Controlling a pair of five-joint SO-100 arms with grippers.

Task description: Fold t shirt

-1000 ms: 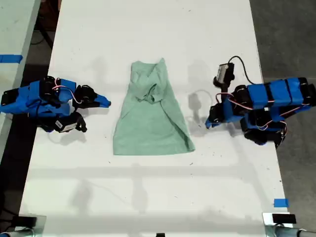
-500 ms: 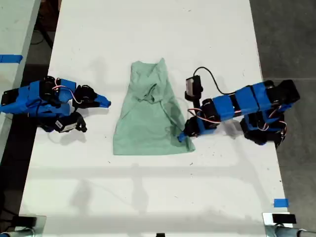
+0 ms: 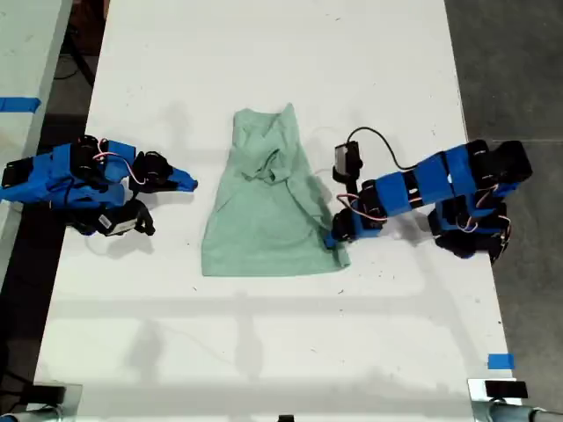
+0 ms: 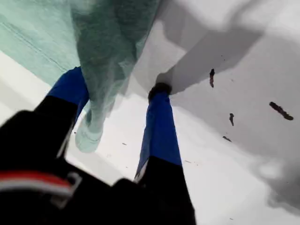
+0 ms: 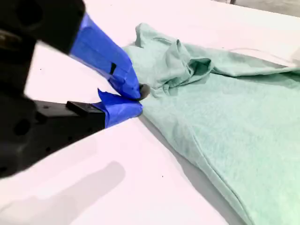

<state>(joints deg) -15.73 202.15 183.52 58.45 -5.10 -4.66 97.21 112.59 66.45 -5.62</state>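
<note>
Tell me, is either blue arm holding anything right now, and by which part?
My first gripper has its fingers open around the bottom corner of the pale mint-green, wrinkled fabric t shirt, not yet clamped. My second gripper is shut on nothing.

Both arms are built of bright blue printed segments joined by black servo blocks. Thin red and white wires are looped along the joints of each. A small black camera module with a black cable is carried above the first hand (image 3: 332, 237). The second hand (image 5: 138, 99) has tapered blue fingers on a black body.
</note>
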